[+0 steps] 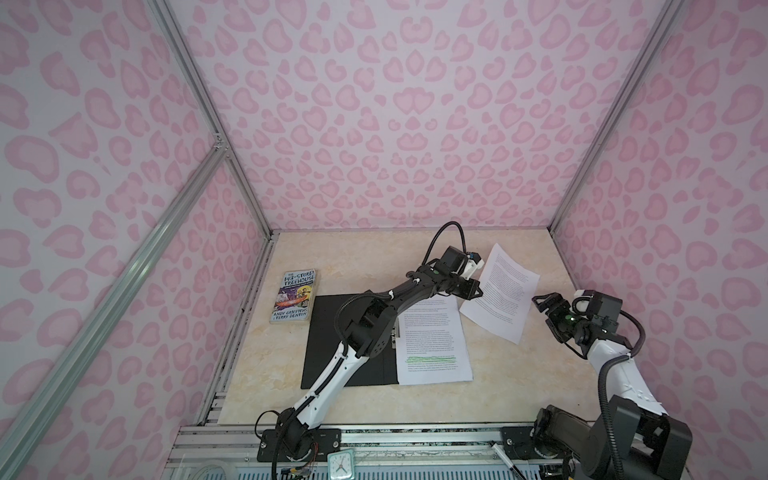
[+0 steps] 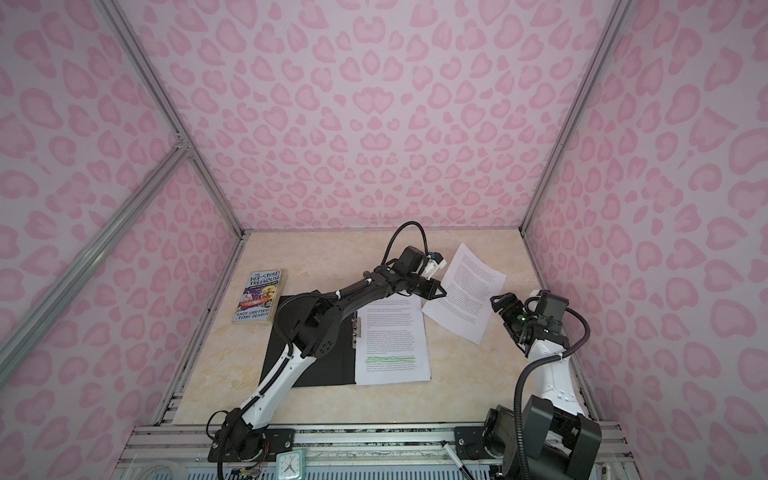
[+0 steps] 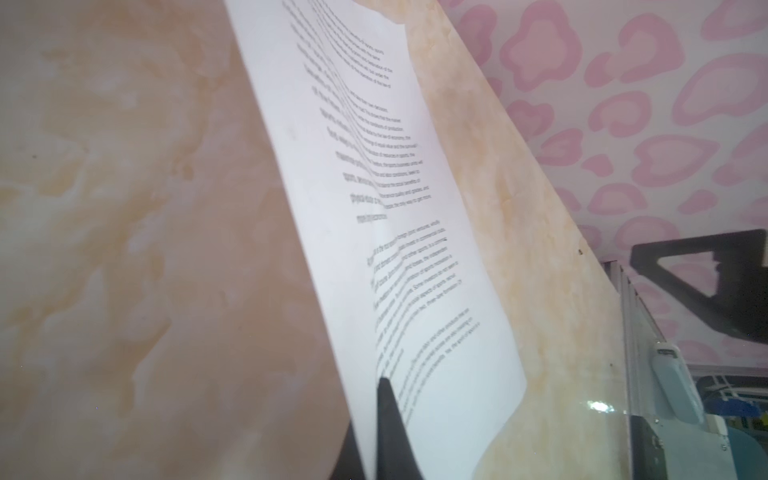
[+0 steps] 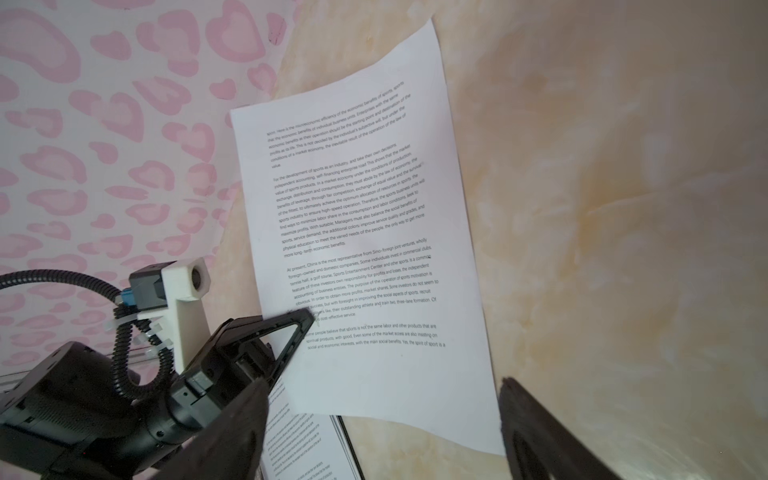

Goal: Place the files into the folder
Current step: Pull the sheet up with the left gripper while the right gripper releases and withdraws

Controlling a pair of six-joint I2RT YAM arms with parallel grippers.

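Though aloft, sheet [image 1: 503, 286] between left fingers [image 3: 390, 419]

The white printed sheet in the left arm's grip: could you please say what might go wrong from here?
The left jaws pinch the white printed paper sheet by one edge only; it curls and might slip. Swinging it over could shift the loose paper stack on the open black folder.

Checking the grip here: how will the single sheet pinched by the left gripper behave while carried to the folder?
Probably floppy: the sheet visibly bows, held only at one edge by the left gripper. Likely very light, so it may flutter or swing. Its free corner could catch on the pages in the folder.
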